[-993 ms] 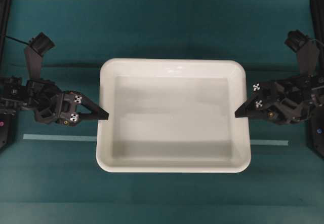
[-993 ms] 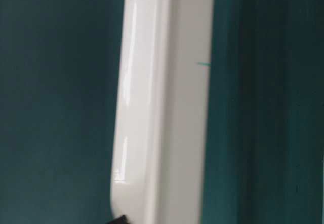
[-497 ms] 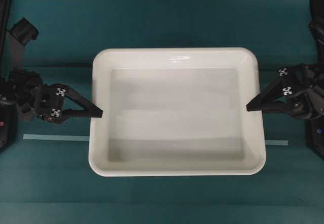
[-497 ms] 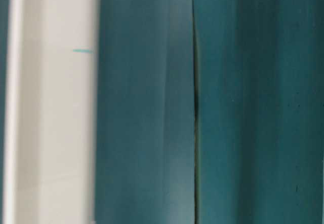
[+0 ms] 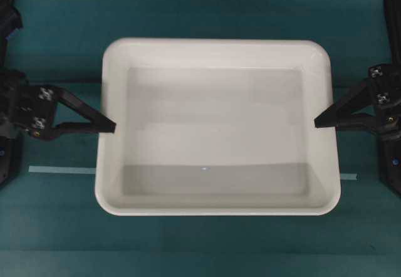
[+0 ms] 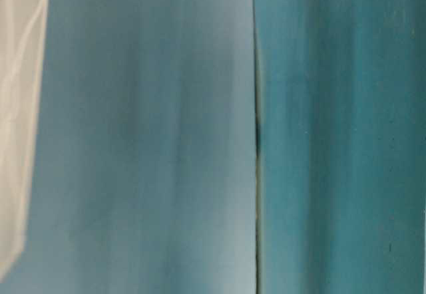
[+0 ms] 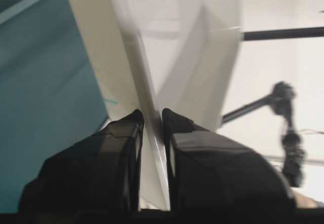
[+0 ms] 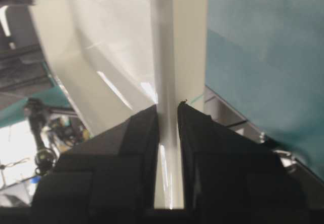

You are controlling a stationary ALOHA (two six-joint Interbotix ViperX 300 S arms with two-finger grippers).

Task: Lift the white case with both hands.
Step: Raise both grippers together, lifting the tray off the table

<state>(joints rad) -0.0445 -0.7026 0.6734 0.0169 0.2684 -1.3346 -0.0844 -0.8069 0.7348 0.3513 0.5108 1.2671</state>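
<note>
Both grippers, left gripper (image 5: pixel 106 128) and right gripper (image 5: pixel 322 123), have fingers clenched on opposite rims of the white case (image 5: pixel 216 126), above your teal worktop (image 5: pixel 207 7). You see a pale tape strip (image 5: pixel 61 170) partly hidden beneath it; both arms are cut off at the edges

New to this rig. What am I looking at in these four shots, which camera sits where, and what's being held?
Two robot arms face each other across a teal table. One shot looks down from overhead, one looks along table level, and one camera rides on each wrist. Each arm ends in a black pincer tool. The left tool pinches the left rim of the white case, a shallow plastic tray; the right tool pinches the opposite rim. The wrist views show each pair of jaws closed on that thin rim. A pale tape strip lies on the table, partly hidden by the case.
</note>
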